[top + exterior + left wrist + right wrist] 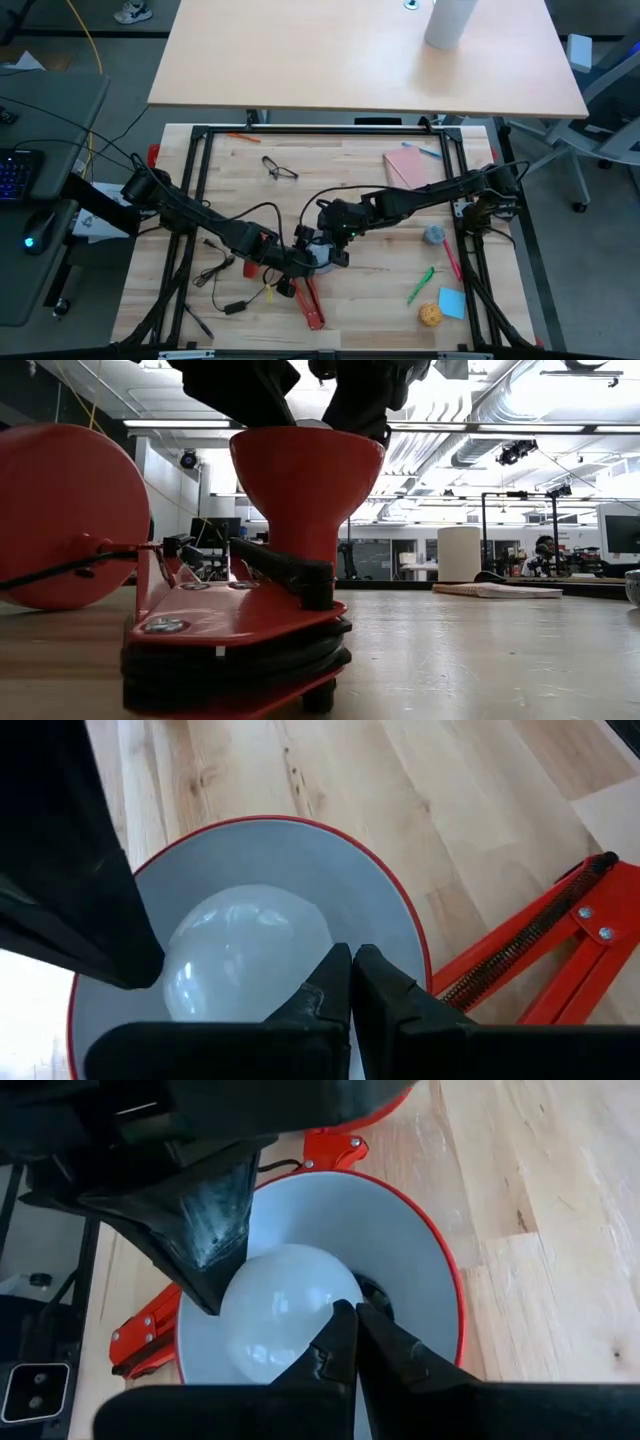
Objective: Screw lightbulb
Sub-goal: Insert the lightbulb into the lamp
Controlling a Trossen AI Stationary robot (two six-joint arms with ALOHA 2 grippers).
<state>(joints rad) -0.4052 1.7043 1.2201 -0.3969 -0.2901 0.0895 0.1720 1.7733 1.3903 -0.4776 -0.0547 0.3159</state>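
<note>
The red lamp shade (300,870) opens upward, white inside, and stands on the red lamp arm (312,300). The white lightbulb (245,950) sits inside the shade, round end up, and it also shows in the right wrist view (285,1300). Its base is hidden low in the shade. My left gripper (350,975) is shut and reaches down into the shade from the table's left. My right gripper (355,1330) is shut and reaches in from the right. The two stand on opposite sides of the bulb. In the low view both grippers hang over the shade (305,490). My left gripper's shut fingertips (212,1290) point down into the shade and lie against the bulb's round side (235,1295); it does not pinch the bulb. My right gripper's shut fingertips (145,960) point down into the shade and lie against the bulb's opposite side (175,970); it does not pinch the bulb.
Black cables (225,280) lie left of the lamp. Glasses (280,168) and a pink notebook (410,168) lie farther back. A grey-blue lump (433,234), a green pen (420,285), a blue note (451,302) and a yellow ball (430,315) lie to the right.
</note>
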